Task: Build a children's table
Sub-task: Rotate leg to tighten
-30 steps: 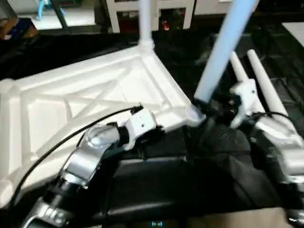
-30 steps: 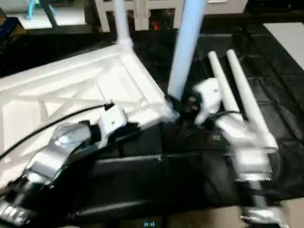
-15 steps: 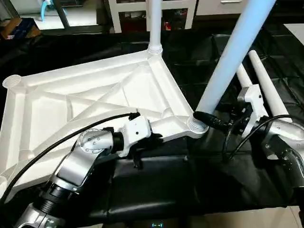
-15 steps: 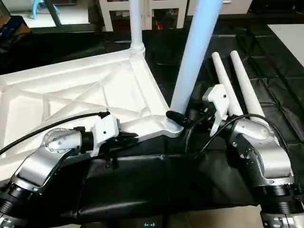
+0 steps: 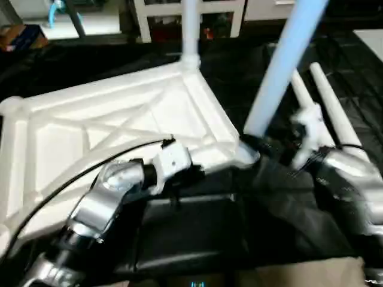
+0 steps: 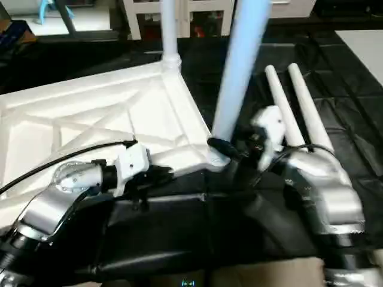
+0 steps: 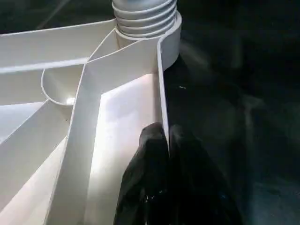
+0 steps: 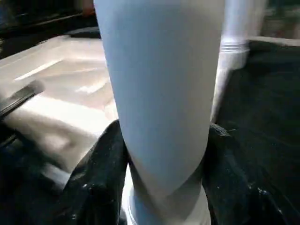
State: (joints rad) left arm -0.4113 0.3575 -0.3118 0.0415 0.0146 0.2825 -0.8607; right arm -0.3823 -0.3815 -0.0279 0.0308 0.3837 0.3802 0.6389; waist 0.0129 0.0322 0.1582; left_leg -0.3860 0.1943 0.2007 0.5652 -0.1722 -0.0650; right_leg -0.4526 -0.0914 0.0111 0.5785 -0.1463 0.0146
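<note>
Left gripper [image 7: 166, 140] jaws pinched on tabletop [image 5: 108, 119] rim; right gripper [image 8: 161, 154] jaws clasp near leg [image 8: 159, 84] base; leg is best kept upright while twisted into the corner socket [image 6: 216, 156].

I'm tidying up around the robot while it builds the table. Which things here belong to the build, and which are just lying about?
Part of the build:
- table top, underside up
- far leg, standing in its corner socket
- near leg, in the near corner socket
- two spare legs, lying on the black mat

Lying about:
- white shelving unit
- cardboard box
</note>
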